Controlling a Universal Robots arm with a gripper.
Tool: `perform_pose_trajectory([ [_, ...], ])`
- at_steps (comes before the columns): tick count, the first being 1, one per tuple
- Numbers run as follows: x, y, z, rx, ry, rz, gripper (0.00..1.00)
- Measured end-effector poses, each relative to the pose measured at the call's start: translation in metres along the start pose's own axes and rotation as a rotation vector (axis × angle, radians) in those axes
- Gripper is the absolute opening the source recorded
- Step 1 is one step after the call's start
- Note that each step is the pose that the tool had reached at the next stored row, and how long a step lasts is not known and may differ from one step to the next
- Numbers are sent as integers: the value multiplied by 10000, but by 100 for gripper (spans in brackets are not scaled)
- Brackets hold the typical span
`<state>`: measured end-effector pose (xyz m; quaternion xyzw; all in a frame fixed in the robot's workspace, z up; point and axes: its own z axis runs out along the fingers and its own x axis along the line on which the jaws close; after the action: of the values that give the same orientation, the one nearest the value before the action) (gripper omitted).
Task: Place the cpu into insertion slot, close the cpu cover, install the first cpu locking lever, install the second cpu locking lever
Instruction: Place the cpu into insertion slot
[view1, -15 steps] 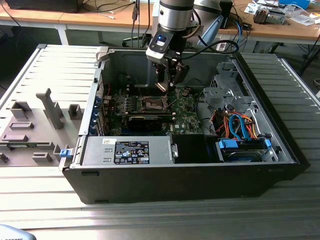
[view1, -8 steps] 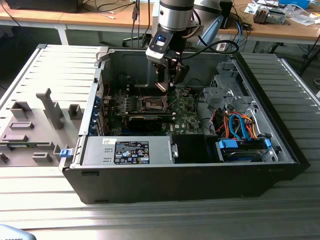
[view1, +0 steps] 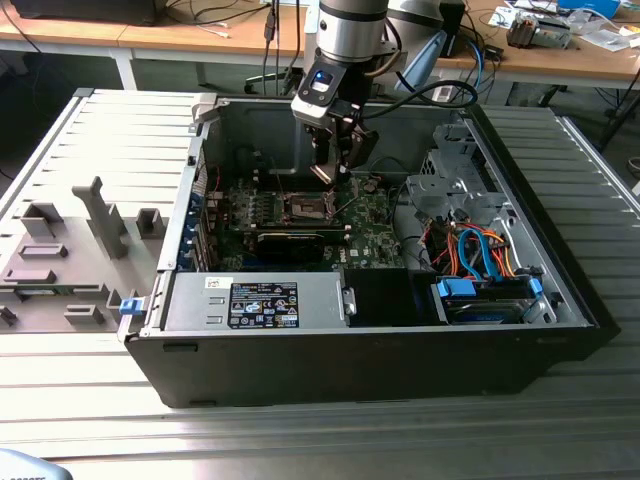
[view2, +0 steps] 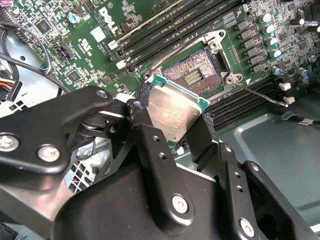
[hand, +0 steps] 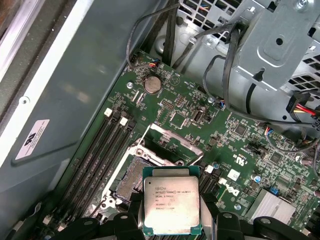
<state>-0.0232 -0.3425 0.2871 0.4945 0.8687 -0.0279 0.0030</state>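
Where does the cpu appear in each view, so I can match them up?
Exterior view: too small to tell; it would be at the gripper, above the motherboard.
Second wrist view: the cpu sits between the fingers, near the insertion slot.
First wrist view: the cpu, printed top showing, near the same slot.
Shared landmark: the insertion slot, empty.
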Motion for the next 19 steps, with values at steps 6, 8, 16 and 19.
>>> perform_pose_trajectory([
  [6,0,0,1,0,1,25,55],
  [8,0,0,1,2,2,40,55],
  [16,0,0,3,3,4,81,55],
  [19,0,0,3,3,5,97,55],
])
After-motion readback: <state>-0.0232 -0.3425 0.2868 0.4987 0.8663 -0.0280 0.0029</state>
